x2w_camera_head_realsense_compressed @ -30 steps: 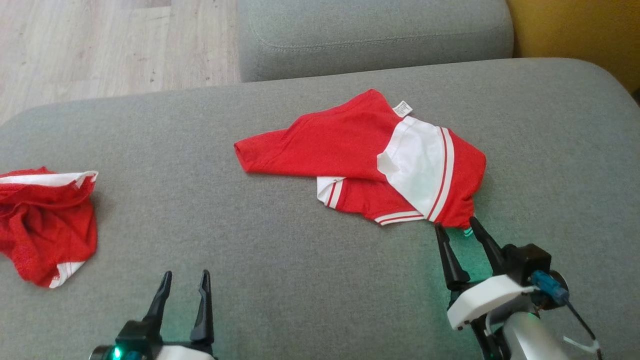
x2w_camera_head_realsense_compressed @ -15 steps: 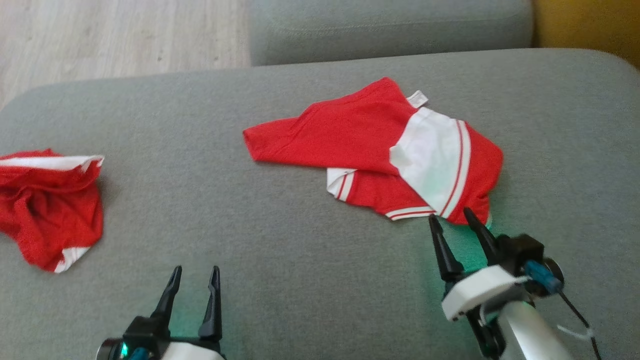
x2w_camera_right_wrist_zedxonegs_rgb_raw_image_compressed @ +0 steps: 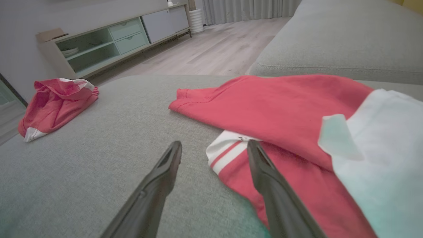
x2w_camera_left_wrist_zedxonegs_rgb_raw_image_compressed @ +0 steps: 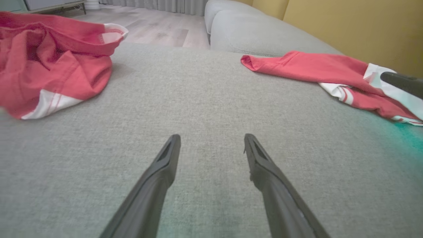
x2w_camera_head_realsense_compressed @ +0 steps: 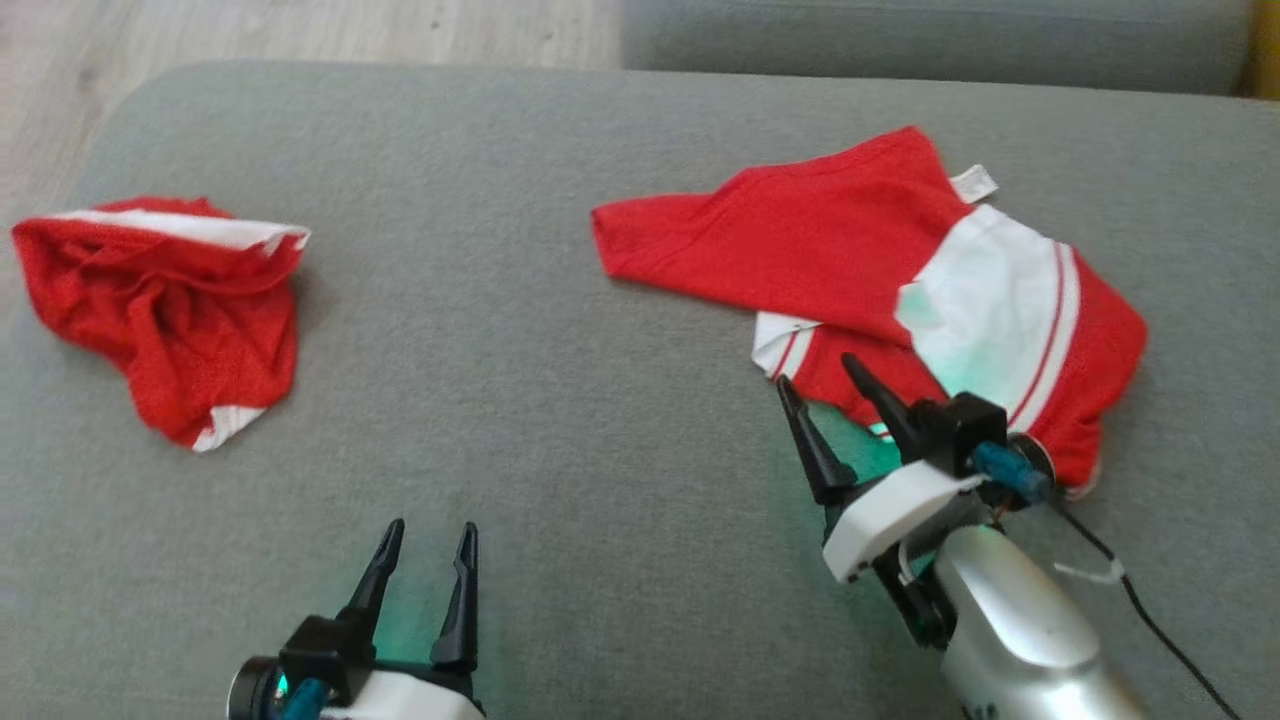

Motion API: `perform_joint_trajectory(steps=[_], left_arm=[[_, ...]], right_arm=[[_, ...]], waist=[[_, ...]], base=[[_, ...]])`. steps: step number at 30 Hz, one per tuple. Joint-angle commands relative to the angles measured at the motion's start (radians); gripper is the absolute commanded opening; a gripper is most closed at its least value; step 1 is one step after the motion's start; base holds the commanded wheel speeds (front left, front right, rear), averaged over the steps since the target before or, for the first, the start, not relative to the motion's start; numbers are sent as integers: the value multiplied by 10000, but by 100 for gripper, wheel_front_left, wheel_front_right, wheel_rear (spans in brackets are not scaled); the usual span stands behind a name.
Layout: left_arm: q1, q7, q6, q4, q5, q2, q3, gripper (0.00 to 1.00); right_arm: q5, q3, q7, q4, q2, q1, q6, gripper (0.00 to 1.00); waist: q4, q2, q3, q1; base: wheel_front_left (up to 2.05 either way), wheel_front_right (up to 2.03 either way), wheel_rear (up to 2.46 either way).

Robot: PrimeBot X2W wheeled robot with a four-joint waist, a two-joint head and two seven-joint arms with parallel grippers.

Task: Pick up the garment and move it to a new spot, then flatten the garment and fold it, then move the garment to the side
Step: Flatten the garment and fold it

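Note:
A red and white garment [x2w_camera_head_realsense_compressed: 800, 240] lies folded flat on the right of the grey cushion [x2w_camera_head_realsense_compressed: 560, 350]. It appears again in the right wrist view [x2w_camera_right_wrist_zedxonegs_rgb_raw_image_compressed: 281, 109]. A second red garment [x2w_camera_head_realsense_compressed: 170, 300] lies crumpled at the cushion's far left. My right gripper [x2w_camera_head_realsense_compressed: 816, 372] is open at the folded garment's near edge, by its striped cuff [x2w_camera_right_wrist_zedxonegs_rgb_raw_image_compressed: 224, 155]. One finger overlaps the cloth and nothing is between the jaws [x2w_camera_right_wrist_zedxonegs_rgb_raw_image_compressed: 214, 142]. My left gripper [x2w_camera_head_realsense_compressed: 432, 527] is open and empty over bare cushion near the front [x2w_camera_left_wrist_zedxonegs_rgb_raw_image_compressed: 212, 136], apart from both garments.
Another grey cushion [x2w_camera_head_realsense_compressed: 900, 40] runs along the back, with wooden floor [x2w_camera_head_realsense_compressed: 300, 30] beyond the rounded far-left edge. A low cabinet [x2w_camera_right_wrist_zedxonegs_rgb_raw_image_compressed: 115, 39] stands across the room. The right gripper's finger [x2w_camera_left_wrist_zedxonegs_rgb_raw_image_compressed: 400, 82] shows at the right edge of the left wrist view.
The head view has swung left, so both garments sit further right in the picture. My right gripper now stands further left along the folded garment's near edge. Both grippers stayed open.

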Motion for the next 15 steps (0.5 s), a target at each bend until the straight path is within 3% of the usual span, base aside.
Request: perform_joint_trajectory(steps=[1, 6, 15], left_arm=[[-449, -82, 40, -217, -97, -1, 200, 100], [-573, -82, 72, -213, -203, -2, 23, 100], [-984, -82, 149, -157, -453, -2, -523, 100]], right_arm=[[45, 151, -38, -162, 59, -460, -7, 100], [51, -83, -38, 359, 59, -849, -7, 100], [1378, 312, -38, 1159, 59, -1444, -7, 100]], waist=[[248, 0, 187, -1], [524, 0, 478, -1], [962, 0, 933, -1]], base=[[0, 0, 0], [0, 0, 0], [0, 0, 0]])
